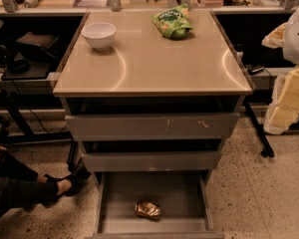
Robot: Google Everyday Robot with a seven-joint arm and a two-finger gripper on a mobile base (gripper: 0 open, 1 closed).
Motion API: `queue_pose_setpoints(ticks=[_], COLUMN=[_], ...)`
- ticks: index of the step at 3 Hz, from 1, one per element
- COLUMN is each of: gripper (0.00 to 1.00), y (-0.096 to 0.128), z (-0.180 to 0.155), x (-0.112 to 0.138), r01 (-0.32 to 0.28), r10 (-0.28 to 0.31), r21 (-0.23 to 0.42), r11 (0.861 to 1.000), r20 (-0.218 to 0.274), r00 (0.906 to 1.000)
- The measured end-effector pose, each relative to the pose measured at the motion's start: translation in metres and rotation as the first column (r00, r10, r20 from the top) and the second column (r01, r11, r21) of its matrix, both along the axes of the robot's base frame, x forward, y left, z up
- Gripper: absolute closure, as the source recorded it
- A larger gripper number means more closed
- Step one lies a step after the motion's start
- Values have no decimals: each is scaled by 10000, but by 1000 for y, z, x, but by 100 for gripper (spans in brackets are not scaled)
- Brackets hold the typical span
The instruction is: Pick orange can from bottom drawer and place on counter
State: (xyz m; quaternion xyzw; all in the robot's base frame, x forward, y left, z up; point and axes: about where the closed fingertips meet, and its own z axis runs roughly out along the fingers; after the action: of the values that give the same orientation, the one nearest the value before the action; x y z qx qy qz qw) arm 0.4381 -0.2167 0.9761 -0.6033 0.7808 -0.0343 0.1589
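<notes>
The orange can (pixel 147 209) is small, shiny and dented. It lies on the grey floor of the open bottom drawer (pixel 119 193), near the drawer's front middle. The counter (pixel 154 63) is the glossy beige top of the drawer cabinet. My arm shows as pale white and yellowish parts at the right edge of the view. My gripper (pixel 281 116) hangs there beside the cabinet's right side, higher than the counter. It is far above and to the right of the can and touches nothing.
A white bowl (pixel 99 35) stands at the counter's back left and a green snack bag (pixel 172 23) at its back middle. The two upper drawers (pixel 152 127) are pulled out slightly. A seated person's legs (pixel 25 185) reach in at lower left. A dark stand (pixel 260 133) is at right.
</notes>
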Motion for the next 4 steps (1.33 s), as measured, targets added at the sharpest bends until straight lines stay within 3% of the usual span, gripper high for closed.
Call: queue_pose_setpoints(ticks=[2, 3, 4], gripper=[0, 0, 0], y=[2, 27, 66], z=[-12, -48, -119], x=[-8, -28, -35], r01=[73, -168, -169], r10=[-73, 159, 175], r21=[-75, 487, 834], r11=[9999, 9987, 9964], r20=[80, 174, -66], r00=[9999, 9997, 9998])
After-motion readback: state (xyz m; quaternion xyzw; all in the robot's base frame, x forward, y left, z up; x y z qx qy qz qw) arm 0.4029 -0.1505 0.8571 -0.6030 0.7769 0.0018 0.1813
